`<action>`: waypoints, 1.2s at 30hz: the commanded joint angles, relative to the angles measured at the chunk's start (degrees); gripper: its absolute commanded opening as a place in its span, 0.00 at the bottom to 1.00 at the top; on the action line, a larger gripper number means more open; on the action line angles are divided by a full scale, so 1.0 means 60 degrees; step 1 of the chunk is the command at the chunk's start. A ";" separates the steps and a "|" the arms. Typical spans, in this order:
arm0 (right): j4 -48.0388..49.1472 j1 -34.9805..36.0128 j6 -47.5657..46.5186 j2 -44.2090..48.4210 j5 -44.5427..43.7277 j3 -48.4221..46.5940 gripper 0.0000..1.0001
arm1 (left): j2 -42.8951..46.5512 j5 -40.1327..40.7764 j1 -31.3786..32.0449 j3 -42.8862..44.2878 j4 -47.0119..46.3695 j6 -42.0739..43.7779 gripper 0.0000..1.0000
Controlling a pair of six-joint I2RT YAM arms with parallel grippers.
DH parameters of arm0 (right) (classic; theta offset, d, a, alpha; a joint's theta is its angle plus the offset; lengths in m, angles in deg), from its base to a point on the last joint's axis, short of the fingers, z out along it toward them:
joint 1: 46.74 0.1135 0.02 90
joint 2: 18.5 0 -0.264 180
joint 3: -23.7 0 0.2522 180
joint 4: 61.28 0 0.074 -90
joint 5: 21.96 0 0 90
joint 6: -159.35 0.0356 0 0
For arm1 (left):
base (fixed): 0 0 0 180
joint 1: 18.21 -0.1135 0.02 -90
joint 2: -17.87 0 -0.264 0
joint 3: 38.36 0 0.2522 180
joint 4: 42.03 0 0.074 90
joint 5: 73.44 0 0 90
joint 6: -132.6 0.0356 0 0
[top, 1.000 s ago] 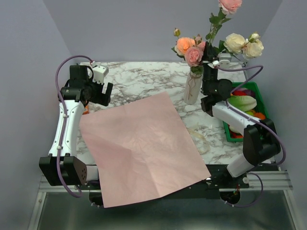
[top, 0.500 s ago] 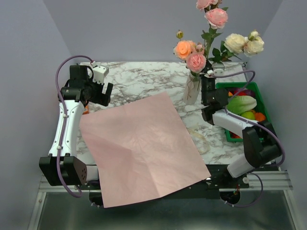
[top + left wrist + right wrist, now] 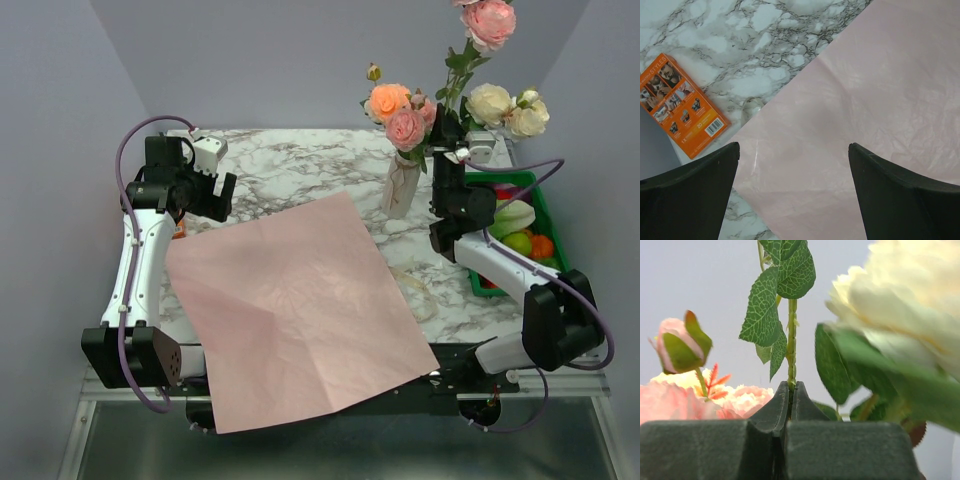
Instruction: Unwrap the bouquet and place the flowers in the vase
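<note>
The cream vase stands at the back of the marble table with a peach rose and a pink rose in it. Just right of the vase's mouth, my right gripper is shut on the thin green stem of a tall pink rose. Its jaws pinch that stem. Cream roses hang to the right, their stems hidden behind the arm. The bouquet's paper lies unfolded flat, pink side up. My left gripper is open above the paper's left corner.
A green crate of vegetables sits at the right edge beside the right arm. A beige ribbon lies on the marble right of the paper. An orange box rests left of the paper.
The right gripper, holding the tall pink rose, has swung left toward the vase and then back right and up. The left arm and the paper have not moved.
</note>
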State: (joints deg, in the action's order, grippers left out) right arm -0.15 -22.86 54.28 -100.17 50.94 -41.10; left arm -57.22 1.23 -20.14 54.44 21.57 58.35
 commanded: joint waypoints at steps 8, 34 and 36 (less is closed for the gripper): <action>0.3558 -0.0025 -0.0315 -0.0260 0.0315 -0.1086 0.01 | 0.0137 -0.0638 -0.0073 0.0009 0.0364 0.0202 0.99; 0.3558 -0.0362 0.0343 -0.1462 0.0214 -0.0678 0.01 | -0.0347 -0.0857 -0.0058 0.0097 0.0438 0.0613 0.99; 0.3558 -0.0362 0.0621 -0.1418 0.0112 -0.0415 0.01 | -0.0274 -0.0828 -0.0073 0.0068 0.0423 0.0642 0.99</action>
State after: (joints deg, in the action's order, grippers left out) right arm 2.91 -24.74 54.94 -107.69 52.79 -48.03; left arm -59.71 -2.20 -20.14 54.36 23.78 61.28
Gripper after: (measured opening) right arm 0.029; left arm 0.988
